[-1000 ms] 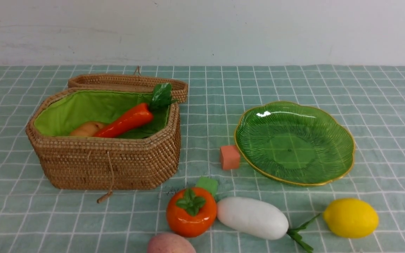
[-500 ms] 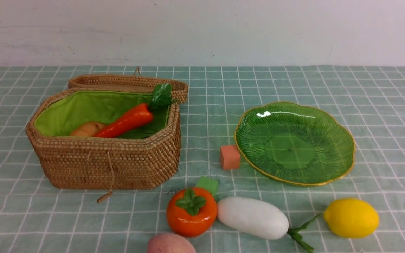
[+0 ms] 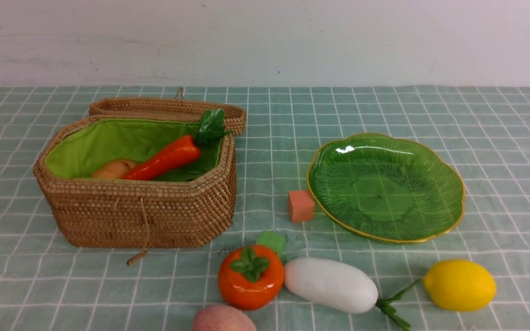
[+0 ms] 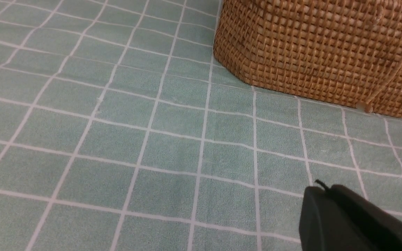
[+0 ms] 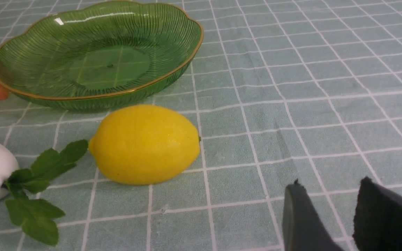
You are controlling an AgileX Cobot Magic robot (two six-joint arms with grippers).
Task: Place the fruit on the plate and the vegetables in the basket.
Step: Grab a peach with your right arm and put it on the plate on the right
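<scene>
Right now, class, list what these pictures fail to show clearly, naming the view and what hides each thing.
1. Peach: front view, cut off by the bottom edge.
2. Tan item in the basket: front view, half hidden by the wall and carrot; identity unclear.
3. Green cube: front view, mostly behind the persimmon.
4. Left gripper: left wrist view, cut by the corner; open or shut unclear.

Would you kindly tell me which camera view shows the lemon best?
The right wrist view: the lemon appears large, whole and sharp. The front view shows it whole but smaller; the left wrist view does not show it.
</scene>
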